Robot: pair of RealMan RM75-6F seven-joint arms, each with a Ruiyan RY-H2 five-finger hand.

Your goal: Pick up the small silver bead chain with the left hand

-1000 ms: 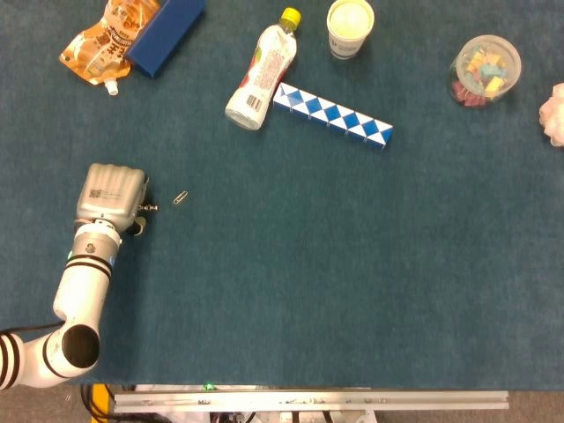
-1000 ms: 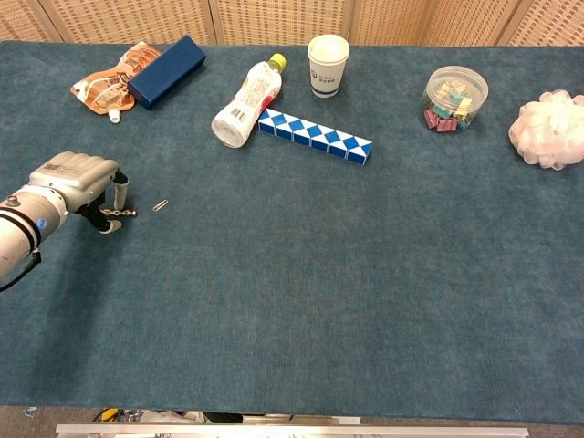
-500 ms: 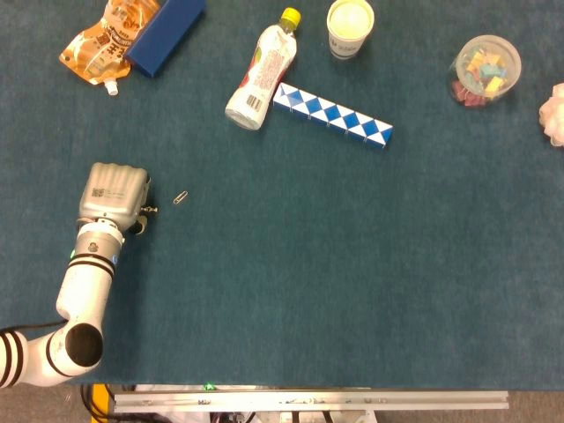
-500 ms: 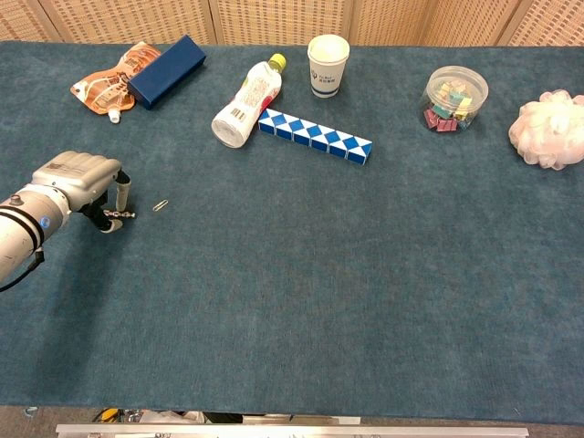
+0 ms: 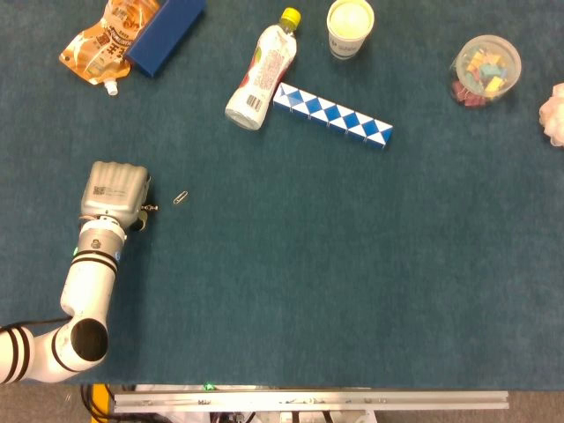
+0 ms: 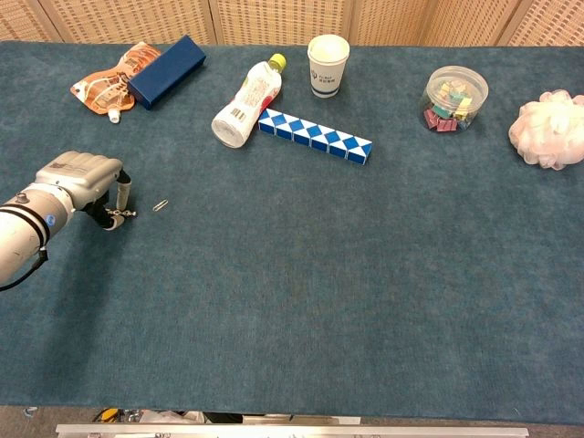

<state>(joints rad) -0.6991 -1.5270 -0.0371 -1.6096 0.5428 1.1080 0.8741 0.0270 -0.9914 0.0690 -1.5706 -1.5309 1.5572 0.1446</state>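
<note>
My left hand (image 5: 113, 189) (image 6: 78, 178) hovers low over the blue cloth at the table's left side, knuckles up and fingers curled down. The small silver bead chain (image 6: 120, 213) lies between its fingertips, and a short end sticks out to the right of the hand (image 5: 148, 209). Only a little of the chain is hidden under the fingers. A small silver clip-like piece (image 5: 181, 197) (image 6: 161, 205) lies on the cloth just right of the hand, apart from it. Neither view shows my right hand.
At the back left lie an orange pouch (image 6: 109, 84) and a blue box (image 6: 166, 70). Further right are a lying bottle (image 6: 245, 100), a blue-and-white block strip (image 6: 315, 135), a paper cup (image 6: 328, 64), a clear jar of clips (image 6: 454, 98) and a pink puff (image 6: 550, 130).
My left hand has drifted slightly toward the far side of the table, but the chain has stayed where it was. The silver piece on the cloth has stayed put.
</note>
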